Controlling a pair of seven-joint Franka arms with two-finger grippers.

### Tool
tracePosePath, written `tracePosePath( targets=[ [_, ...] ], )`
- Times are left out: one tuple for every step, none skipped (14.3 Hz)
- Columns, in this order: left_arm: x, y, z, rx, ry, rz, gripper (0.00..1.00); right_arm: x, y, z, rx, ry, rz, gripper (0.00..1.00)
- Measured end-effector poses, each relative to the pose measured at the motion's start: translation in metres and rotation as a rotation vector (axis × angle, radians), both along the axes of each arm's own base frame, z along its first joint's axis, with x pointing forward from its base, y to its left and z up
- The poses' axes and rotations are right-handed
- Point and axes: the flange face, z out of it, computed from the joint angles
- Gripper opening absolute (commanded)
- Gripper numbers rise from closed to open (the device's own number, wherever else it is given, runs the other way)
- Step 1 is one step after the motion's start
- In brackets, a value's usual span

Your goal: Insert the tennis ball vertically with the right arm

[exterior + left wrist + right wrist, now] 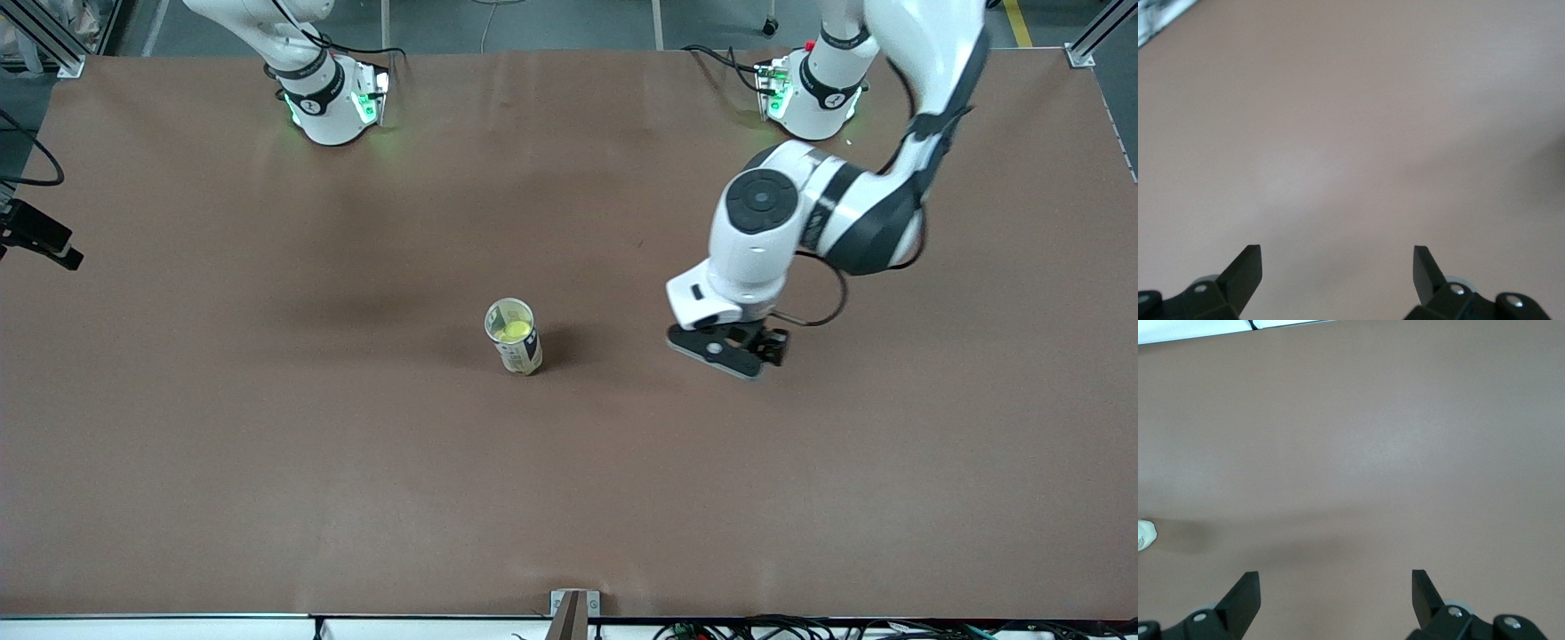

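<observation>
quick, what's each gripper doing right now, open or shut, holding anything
Left gripper: open, holding nothing, over bare table.
Right gripper: open, holding nothing, over bare table too.

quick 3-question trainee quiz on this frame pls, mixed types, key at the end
1. True or false: the ball already sits inside the upright tube.
2. The left claw is: A) shut on the ball, B) open and empty, C) gripping the tube.
3. Fill in: both wrist views look down at bare brown ____.

Key: 1 true; 2 B; 3 table. The right claw is also open and empty.
</observation>
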Motion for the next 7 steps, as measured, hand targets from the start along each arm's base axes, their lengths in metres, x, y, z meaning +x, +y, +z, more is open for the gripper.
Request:
tracePosePath(
  targets=[
    [0.010,0.018,0.022,0.013,0.002,0.045,1.00,0.000,0.000,0.001,-0.001,-0.005,0.000,1.00],
    [0.021,0.038,0.043,0.015,-0.007,0.088,1.00,0.001,0.000,0.001,-0.001,-0.009,0.000,1.00],
    [0.030,0.061,0.062,0.011,-0.025,0.132,1.00,0.001,0.000,0.002,-0.002,-0.013,0.000,1.00],
    [0.038,0.085,0.081,0.000,-0.046,0.172,1.00,0.001,0.000,0.002,-0.002,-0.015,0.000,1.00],
    [0.041,0.106,0.099,-0.028,-0.062,0.213,1.00,0.001,0.000,0.003,-0.002,-0.017,0.000,1.00],
    [0.042,0.125,0.117,-0.071,-0.067,0.256,1.00,0.001,0.000,0.003,-0.002,-0.018,0.000,1.00],
    [0.040,0.143,0.134,-0.120,-0.067,0.301,1.00,0.001,0.000,0.003,-0.002,-0.019,0.000,1.00]
  ],
)
